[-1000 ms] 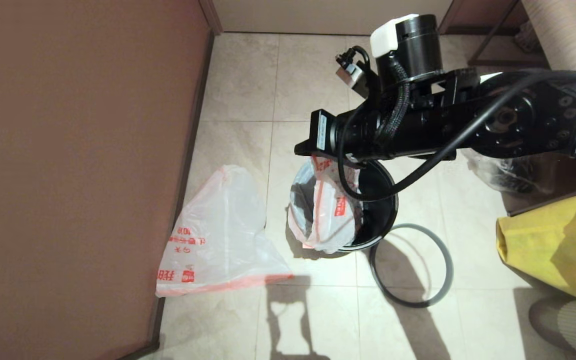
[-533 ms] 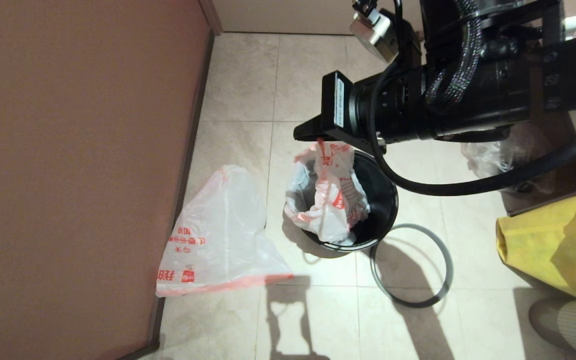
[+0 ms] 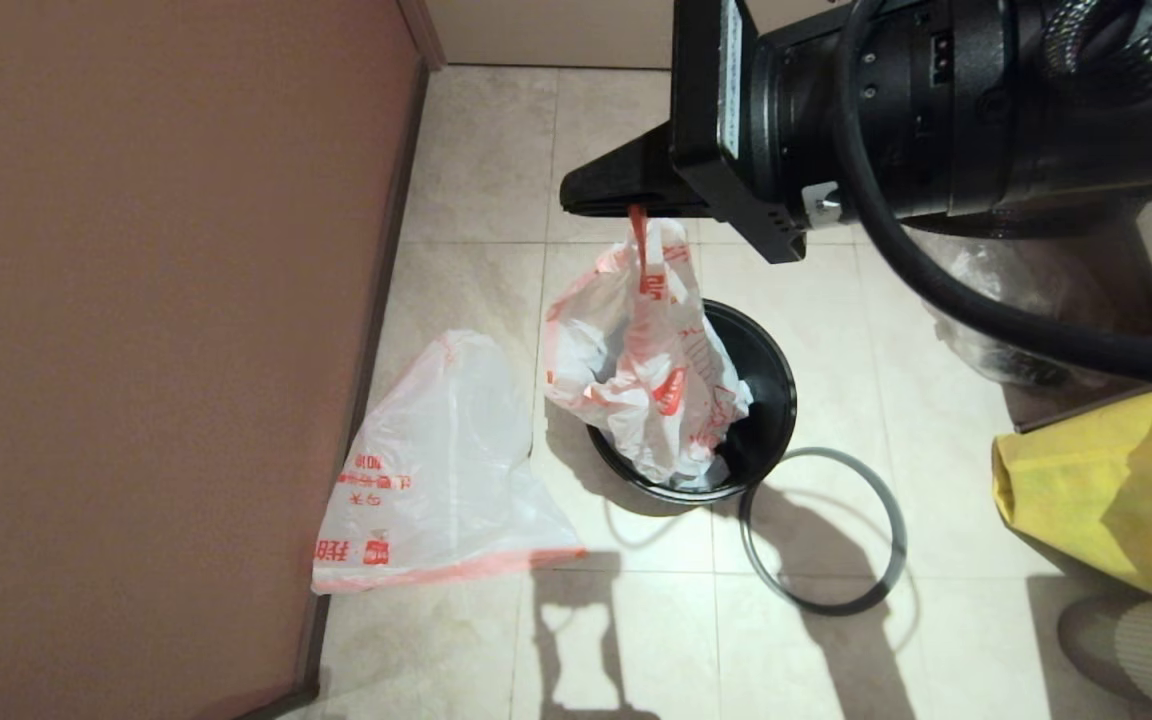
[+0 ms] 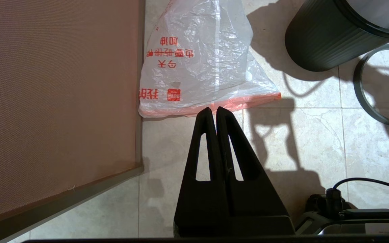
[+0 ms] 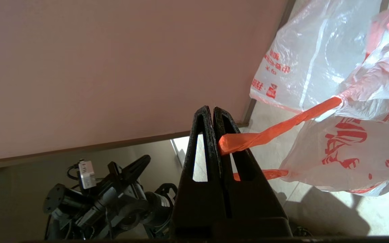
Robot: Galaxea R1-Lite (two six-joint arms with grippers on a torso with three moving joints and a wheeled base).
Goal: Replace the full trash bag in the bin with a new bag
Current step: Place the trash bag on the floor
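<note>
Bin (image 3: 771,395) hides the full trash bag's (image 3: 641,370) lower part.

1. Hard, bright light fell on the floor (image 3: 626,640), casting crisp dark shadows toward the near side.
2. The bin (image 3: 771,400) and the robot's arms threw sharp-edged shadows on the tiles.
3. Glare glinted off the new bag (image 4: 201,57), and highlights shone on the full trash bag (image 5: 353,148).
4. The right arm (image 3: 936,110), close to the head camera, looked soft and oversized.
5. In the right wrist view, the area beneath the brown panel (image 5: 113,67) lay dim.
</note>
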